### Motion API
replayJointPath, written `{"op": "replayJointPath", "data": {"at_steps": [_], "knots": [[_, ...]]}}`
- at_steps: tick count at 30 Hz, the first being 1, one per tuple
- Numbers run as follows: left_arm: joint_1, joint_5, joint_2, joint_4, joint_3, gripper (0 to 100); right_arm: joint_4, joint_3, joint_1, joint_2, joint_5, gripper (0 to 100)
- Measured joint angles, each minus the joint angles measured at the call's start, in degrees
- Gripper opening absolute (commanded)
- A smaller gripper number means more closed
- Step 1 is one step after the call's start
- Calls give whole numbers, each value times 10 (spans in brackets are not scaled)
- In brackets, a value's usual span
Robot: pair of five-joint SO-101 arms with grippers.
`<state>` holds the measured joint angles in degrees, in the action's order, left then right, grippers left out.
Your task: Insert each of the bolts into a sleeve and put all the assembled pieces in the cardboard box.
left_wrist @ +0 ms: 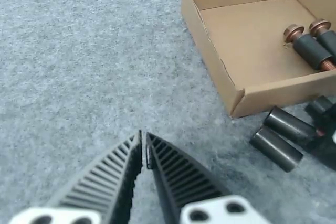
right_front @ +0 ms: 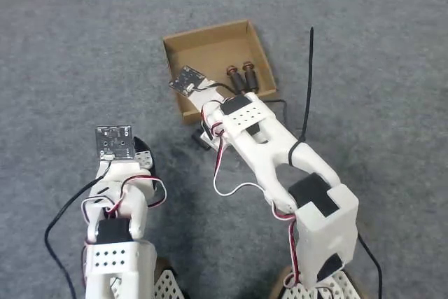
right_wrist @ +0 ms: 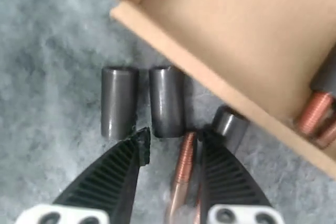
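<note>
- Right gripper [right_wrist: 174, 140]: jaws part open and straddling a copper bolt [right_wrist: 182, 169]. I see no pad touching it, so I read it as lying loose on the carpet [right_wrist: 58, 77], not clamped.
- Bolt axis runs along the gripper's own line. The threaded end points at the near end of the middle sleeve [right_wrist: 167, 100]; the head is hidden under the gripper.
- Outer sleeve [right_wrist: 118, 100] lies parallel and just beside the middle one. Both are on their sides just outside the cardboard box [right_wrist: 236, 24], far ends toward its wall.
- Third sleeve [right_wrist: 230, 124] sits against the box wall beside one finger, end face toward the camera; I can't tell its exact tilt.
- Two assembled pieces [left_wrist: 305, 45] lie side by side in the box.
- Left gripper [left_wrist: 144, 137]: pinched to a slit, empty, over bare carpet well apart from the parts.
- Handling, my guess: bolt is rigid metal, dense for its size, round, so it will roll or twist in the pads. I'd grip mid-shank near the head and leave the threads free to enter.
- Sleeves look smooth and stiff, so they're likely to skid or roll when pushed. They need bracing.
</note>
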<state>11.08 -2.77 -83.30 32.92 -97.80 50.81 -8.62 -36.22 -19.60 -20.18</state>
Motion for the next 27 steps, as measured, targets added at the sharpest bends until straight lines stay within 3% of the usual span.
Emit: {"op": "replayJointPath", "data": {"at_steps": [21,27], "knots": [[0,0,0,0,0,11,-35,9,0,-50,-1,109],[0,0,0,0,0,11,-35,8,2,-50,-1,9]]}}
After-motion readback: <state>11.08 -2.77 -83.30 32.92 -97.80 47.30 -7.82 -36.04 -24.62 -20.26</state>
